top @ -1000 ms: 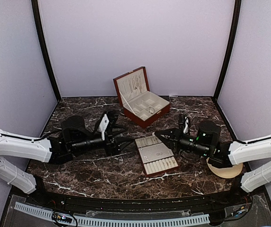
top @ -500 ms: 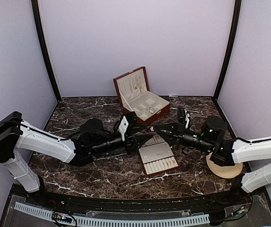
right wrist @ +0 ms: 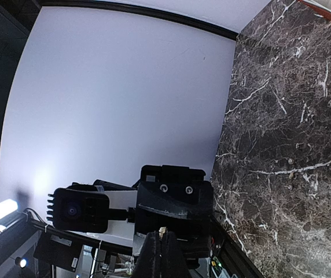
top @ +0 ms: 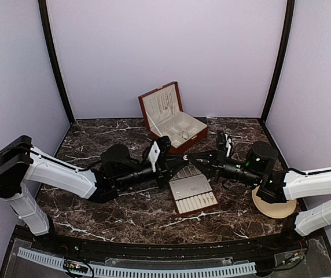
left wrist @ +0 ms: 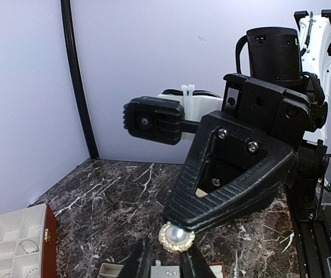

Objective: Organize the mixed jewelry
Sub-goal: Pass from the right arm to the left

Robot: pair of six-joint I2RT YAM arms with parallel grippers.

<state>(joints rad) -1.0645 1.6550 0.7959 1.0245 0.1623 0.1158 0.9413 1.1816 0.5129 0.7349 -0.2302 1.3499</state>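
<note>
Table (top: 96, 133): dark veined marble.
Right pincer (right wrist: 162, 246): closed on pearl earring (left wrist: 176, 237).
Left pincer (left wrist: 165, 262): open, fingers flanking pearl earring from the left.

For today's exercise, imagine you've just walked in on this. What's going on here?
The two arms meet above the insert tray, in front of the open jewelry box. The right hand pinches a pearl earring at its fingertips. The left hand has its fingers on either side of the earring, as if for a handover. Whether they grip it cannot be told.
</note>
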